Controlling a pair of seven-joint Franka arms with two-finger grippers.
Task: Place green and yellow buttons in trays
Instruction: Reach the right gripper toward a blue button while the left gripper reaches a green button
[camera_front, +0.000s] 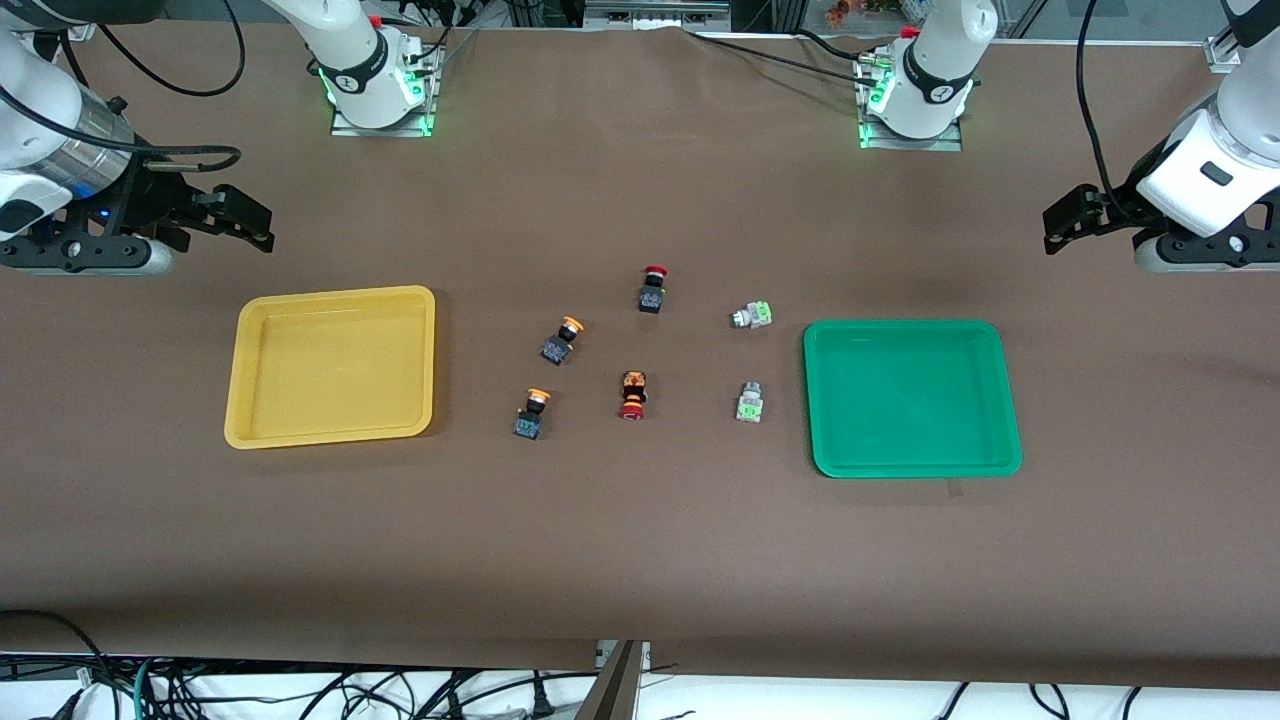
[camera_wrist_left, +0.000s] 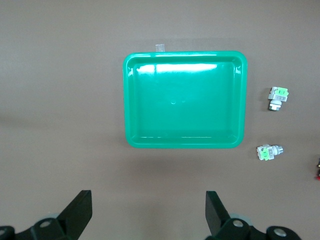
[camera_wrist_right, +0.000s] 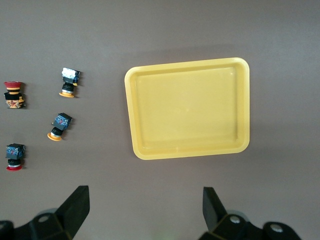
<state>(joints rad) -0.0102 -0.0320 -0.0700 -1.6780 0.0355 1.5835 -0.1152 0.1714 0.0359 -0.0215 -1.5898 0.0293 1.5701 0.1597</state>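
Note:
Two yellow buttons (camera_front: 563, 340) (camera_front: 532, 413) lie on the mat beside the empty yellow tray (camera_front: 335, 365). Two green buttons (camera_front: 752, 316) (camera_front: 749, 402) lie beside the empty green tray (camera_front: 910, 397). My right gripper (camera_front: 250, 225) is open and empty over bare mat at the right arm's end. Its wrist view shows its open gripper (camera_wrist_right: 145, 207), the yellow tray (camera_wrist_right: 187, 107) and both yellow buttons (camera_wrist_right: 69, 81) (camera_wrist_right: 59, 125). My left gripper (camera_front: 1065, 225) is open and empty over bare mat at the left arm's end. Its wrist view shows its open gripper (camera_wrist_left: 148, 210), the green tray (camera_wrist_left: 185, 100) and both green buttons (camera_wrist_left: 278, 97) (camera_wrist_left: 269, 152).
A red-capped black button (camera_front: 652, 288) and a red-capped button with an orange-black body (camera_front: 632, 394) lie between the yellow and green buttons. Both show in the right wrist view (camera_wrist_right: 14, 156) (camera_wrist_right: 14, 94). Brown mat stretches nearer the front camera.

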